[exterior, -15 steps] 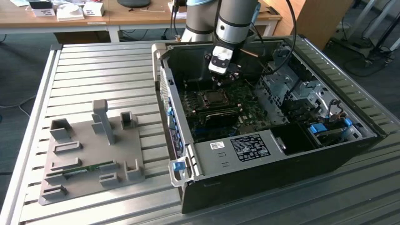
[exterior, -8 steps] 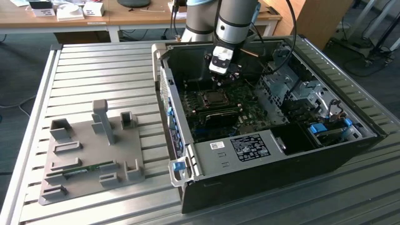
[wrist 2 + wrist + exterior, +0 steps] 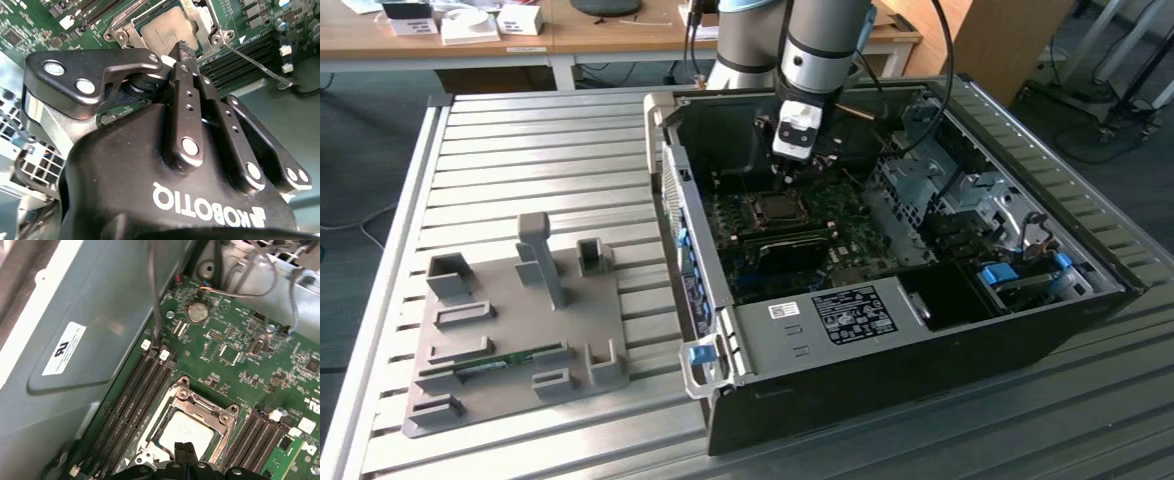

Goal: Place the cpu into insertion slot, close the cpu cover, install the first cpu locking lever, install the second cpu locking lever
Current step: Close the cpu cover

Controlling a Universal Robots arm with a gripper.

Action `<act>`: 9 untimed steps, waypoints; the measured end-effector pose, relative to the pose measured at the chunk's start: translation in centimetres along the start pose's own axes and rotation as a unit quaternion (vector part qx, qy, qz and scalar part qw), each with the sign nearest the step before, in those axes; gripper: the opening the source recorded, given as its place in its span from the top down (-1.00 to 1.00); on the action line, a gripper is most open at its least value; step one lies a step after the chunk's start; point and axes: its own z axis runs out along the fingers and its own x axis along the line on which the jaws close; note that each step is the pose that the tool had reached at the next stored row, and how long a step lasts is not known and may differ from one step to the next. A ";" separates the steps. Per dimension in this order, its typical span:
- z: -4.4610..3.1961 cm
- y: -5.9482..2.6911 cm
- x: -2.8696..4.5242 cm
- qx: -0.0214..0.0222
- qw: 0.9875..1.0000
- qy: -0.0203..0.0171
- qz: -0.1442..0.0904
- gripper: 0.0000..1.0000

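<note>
The cpu (image 3: 182, 429) lies flat in the insertion slot (image 3: 782, 208) of the green motherboard, silvery top up. The cpu cover (image 3: 200, 404) lies down around it as a metal frame, with the chip showing through its window. My gripper (image 3: 183, 447) is shut with nothing between its fingertips, which hover just over the near edge of the cpu (image 3: 160, 27). In the second wrist view the gripper (image 3: 181, 50) points at that same edge. A thin metal locking lever (image 3: 257, 64) sticks out from a socket corner across the memory slots, unlatched. In the exterior view the gripper (image 3: 790, 172) reaches down inside the case.
Black memory slots (image 3: 132, 400) flank the socket on both sides. The grey case wall (image 3: 75, 340) rises close beside them. Loose cables (image 3: 260, 285) hang over the board's far part. Outside the case, a grey fixture plate (image 3: 520, 320) rests on the slatted table.
</note>
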 end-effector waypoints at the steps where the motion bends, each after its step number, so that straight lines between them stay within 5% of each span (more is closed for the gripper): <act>1: 0.00 0.00 0.00 0.000 1.000 0.000 0.000 0.79; 9: 0.00 0.00 0.00 0.001 1.000 0.000 -0.011 0.79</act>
